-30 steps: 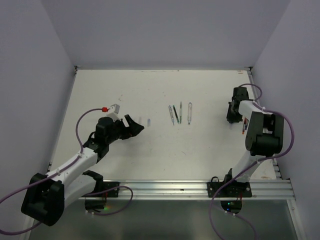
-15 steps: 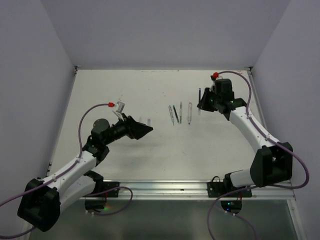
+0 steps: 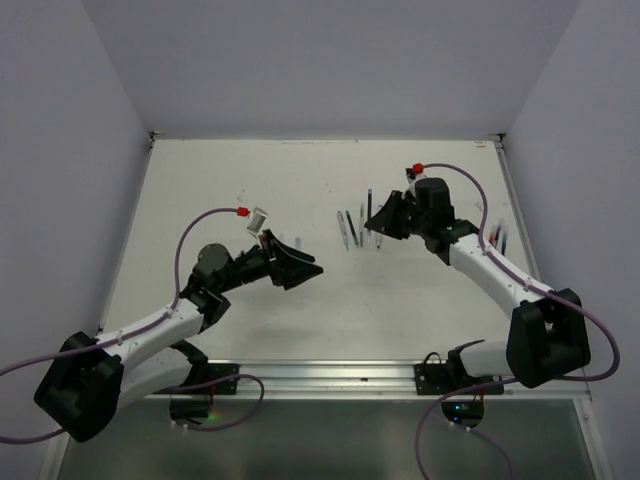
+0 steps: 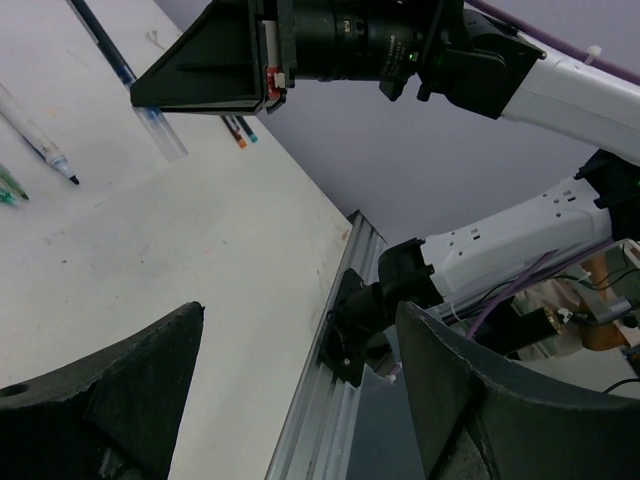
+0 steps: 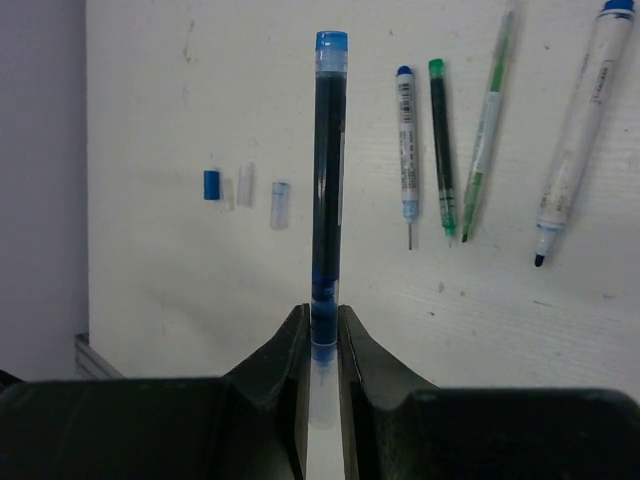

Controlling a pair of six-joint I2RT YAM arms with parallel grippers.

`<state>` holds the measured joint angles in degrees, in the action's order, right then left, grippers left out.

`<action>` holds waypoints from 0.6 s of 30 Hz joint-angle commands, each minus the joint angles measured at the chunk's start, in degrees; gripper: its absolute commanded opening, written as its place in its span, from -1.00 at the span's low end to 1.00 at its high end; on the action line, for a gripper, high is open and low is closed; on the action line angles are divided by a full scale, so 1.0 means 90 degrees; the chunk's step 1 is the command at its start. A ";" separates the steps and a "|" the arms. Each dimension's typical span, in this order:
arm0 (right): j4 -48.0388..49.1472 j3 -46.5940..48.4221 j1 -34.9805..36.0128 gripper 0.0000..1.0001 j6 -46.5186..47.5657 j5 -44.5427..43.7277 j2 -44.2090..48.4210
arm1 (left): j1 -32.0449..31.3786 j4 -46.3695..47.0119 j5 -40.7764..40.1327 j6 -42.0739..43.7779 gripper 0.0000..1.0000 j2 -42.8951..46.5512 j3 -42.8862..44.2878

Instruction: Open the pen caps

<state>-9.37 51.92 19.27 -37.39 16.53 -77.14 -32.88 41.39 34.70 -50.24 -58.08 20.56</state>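
My right gripper (image 3: 375, 222) is shut on a blue pen (image 5: 328, 170), held above the table's middle. That pen's clear cap (image 5: 320, 395) sits between the fingers, and its barrel points away from the wrist. The same clear cap (image 4: 162, 132) shows in the left wrist view, jutting from the right gripper. My left gripper (image 3: 308, 272) hovers open and empty to the left of it. Three loose pen caps lie on the table: a blue one (image 5: 211, 185) and two clear ones (image 5: 245, 185) (image 5: 279, 204). Several uncapped pens (image 5: 440, 140) lie side by side.
A white marker (image 5: 575, 140) lies at the end of the pen row (image 3: 352, 230). More pens (image 3: 496, 238) lie near the table's right edge. An aluminium rail (image 3: 330, 378) runs along the near edge between the arm bases.
The right arm has swung from the right edge towards the table's middle, carrying the blue pen. The left arm has reached rightward towards it, its gripper still open.
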 commanded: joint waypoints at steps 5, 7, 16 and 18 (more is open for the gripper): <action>0.1421 -0.0211 0.0329 -1.00 -0.0738 0.0633 0.0378 | -0.0350 0.1505 -0.0213 -0.0463 0.60 -0.0908 0.0108; 0.1645 -0.0329 0.0349 -1.00 -0.0981 0.0682 0.0466 | -0.0370 0.1583 -0.0271 -0.0385 0.58 -0.1036 0.0147; 0.2496 -0.0652 0.0506 -1.00 -0.1656 0.1122 0.0632 | -0.0409 0.1476 -0.0359 -0.0121 0.54 -0.1710 0.0957; 0.2496 -0.0652 0.0525 -1.00 -0.1686 0.1151 0.0652 | -0.0399 0.1524 -0.0359 -0.0189 0.54 -0.1924 0.1094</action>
<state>8.58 46.24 23.59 -50.24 24.40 -73.10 -36.14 50.65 32.29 -52.86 -73.78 26.87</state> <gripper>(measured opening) 0.163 0.773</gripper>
